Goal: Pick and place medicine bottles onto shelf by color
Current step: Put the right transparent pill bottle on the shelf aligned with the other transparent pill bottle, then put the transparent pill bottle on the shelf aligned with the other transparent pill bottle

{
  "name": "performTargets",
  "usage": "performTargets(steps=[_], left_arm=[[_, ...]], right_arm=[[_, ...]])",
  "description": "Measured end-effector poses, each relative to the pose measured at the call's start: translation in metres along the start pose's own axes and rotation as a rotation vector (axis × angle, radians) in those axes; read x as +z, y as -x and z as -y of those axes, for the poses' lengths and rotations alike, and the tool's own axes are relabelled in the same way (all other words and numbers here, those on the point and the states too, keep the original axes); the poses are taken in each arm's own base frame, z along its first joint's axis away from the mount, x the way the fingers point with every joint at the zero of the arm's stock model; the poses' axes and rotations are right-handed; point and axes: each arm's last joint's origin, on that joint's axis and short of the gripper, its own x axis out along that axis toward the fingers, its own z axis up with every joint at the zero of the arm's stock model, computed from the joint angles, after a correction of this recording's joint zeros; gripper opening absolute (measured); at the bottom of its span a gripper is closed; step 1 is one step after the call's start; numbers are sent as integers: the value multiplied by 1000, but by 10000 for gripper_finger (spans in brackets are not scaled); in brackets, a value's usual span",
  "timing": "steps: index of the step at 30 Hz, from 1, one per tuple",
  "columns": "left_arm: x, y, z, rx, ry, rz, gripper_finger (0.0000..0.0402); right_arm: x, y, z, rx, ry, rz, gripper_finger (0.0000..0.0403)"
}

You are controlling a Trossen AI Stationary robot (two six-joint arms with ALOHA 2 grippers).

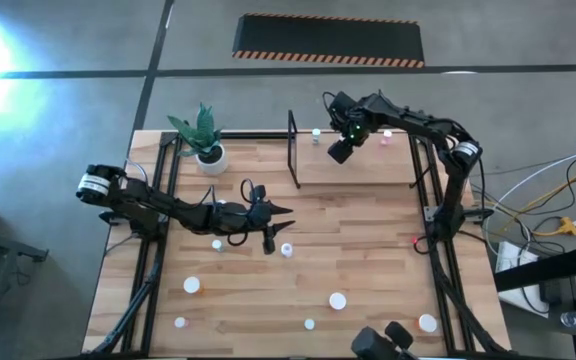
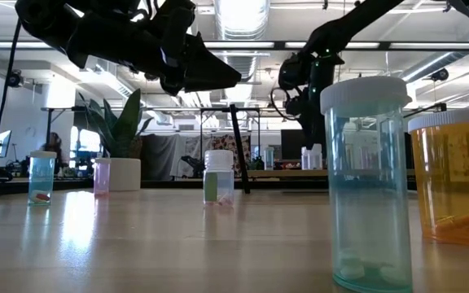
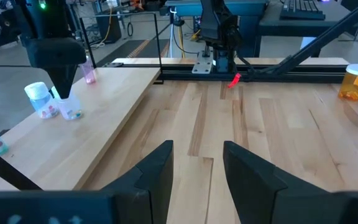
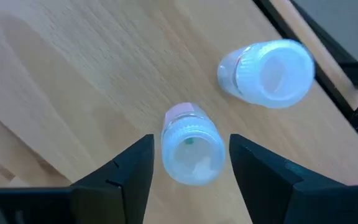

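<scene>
The shelf (image 1: 363, 165), a light-wood board in black rails, stands at the table's far right. My right gripper (image 1: 339, 150) hangs over it, open and pointing down. Its fingers stand on either side of a clear white-capped bottle (image 4: 191, 152) that stands on the board, without touching it. A second bottle (image 4: 267, 71) stands beside it, and a pink one (image 3: 90, 73) farther along the board. My left gripper (image 3: 196, 163) is open and empty above the table's middle (image 1: 276, 225), near a small bottle (image 1: 287, 250).
Several white-capped bottles stand on the near half of the table (image 1: 338, 300), among them a wide orange one (image 2: 454, 179) and a bluish one (image 2: 365, 179) close to the low camera. A potted plant (image 1: 206, 140) stands at the far left. Black frame rails run along both table sides.
</scene>
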Motion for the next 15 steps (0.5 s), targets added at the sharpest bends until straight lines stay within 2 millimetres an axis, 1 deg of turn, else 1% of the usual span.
performTargets(steps=[4,8,12,15], left_arm=[[0,0,0,0,0,0,123],[0,0,0,0,0,-1,123],[0,0,0,0,0,-1,123],[0,0,0,0,0,1,123]], right_arm=[[-3,19,-1,2,26,58,209],[-10,45,-5,5,39,130,210],[-29,72,-22,15,87,212,207],[-52,80,-42,42,143,260,199]])
